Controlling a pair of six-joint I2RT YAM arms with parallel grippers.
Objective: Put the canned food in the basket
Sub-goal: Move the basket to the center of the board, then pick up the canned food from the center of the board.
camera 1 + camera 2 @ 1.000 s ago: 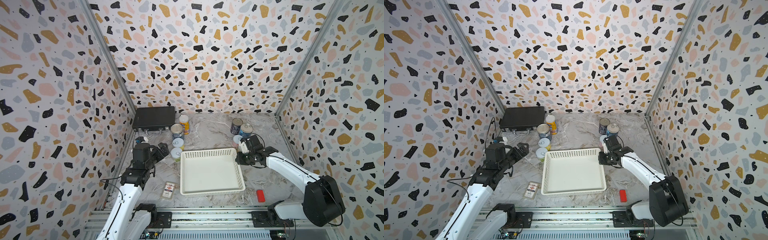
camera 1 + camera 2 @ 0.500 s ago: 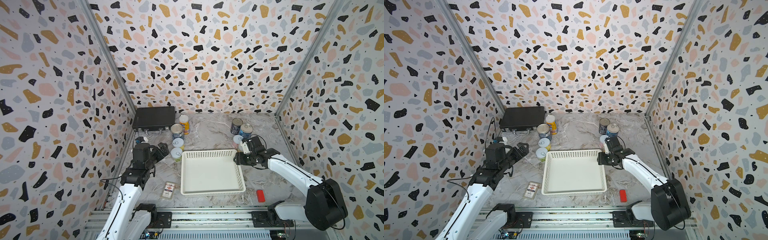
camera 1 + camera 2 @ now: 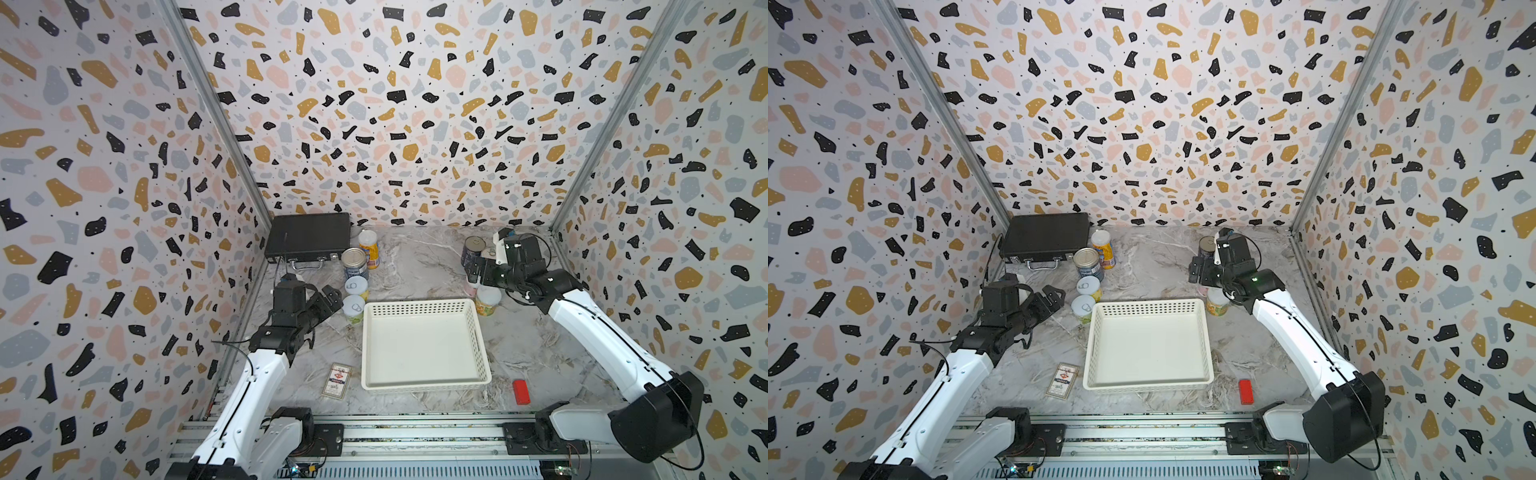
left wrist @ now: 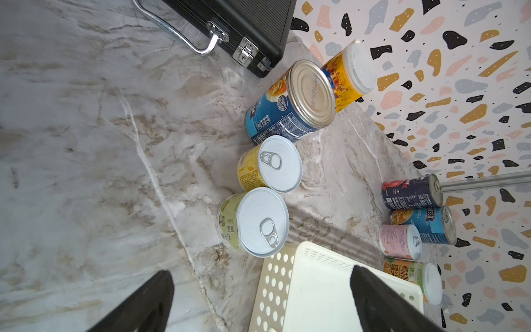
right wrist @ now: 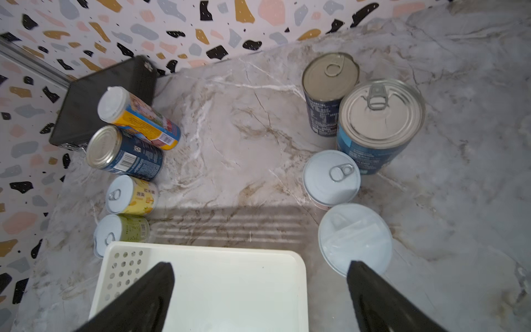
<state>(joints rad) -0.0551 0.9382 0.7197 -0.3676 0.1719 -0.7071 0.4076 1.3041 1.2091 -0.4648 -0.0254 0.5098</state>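
Note:
The white basket (image 3: 419,306) lies empty mid-table, also seen in the right wrist view (image 5: 201,287). Left of its far corner stand a green can (image 3: 353,308), a yellow can (image 3: 356,286), a blue tin (image 3: 354,263) and a tall yellow can (image 3: 369,248). Beyond its far right corner stand a pale-lidded can (image 3: 488,300), a pink can (image 3: 471,287) and a dark tin (image 3: 473,249); a blue tin (image 5: 379,126) shows in the wrist view. My right gripper (image 3: 477,275) (image 5: 260,265) hangs open over that corner. My left gripper (image 3: 330,301) (image 4: 260,273) is open beside the green can (image 4: 253,221).
A black briefcase (image 3: 307,237) lies at the back left against the wall. A flat card box (image 3: 336,380) lies near the basket's front left corner, and a small red block (image 3: 520,391) near its front right. Patterned walls close in three sides.
My right gripper was shut at the basket's far right corner; it has opened wide and drawn up and back toward the cans. The left arm has moved only slightly.

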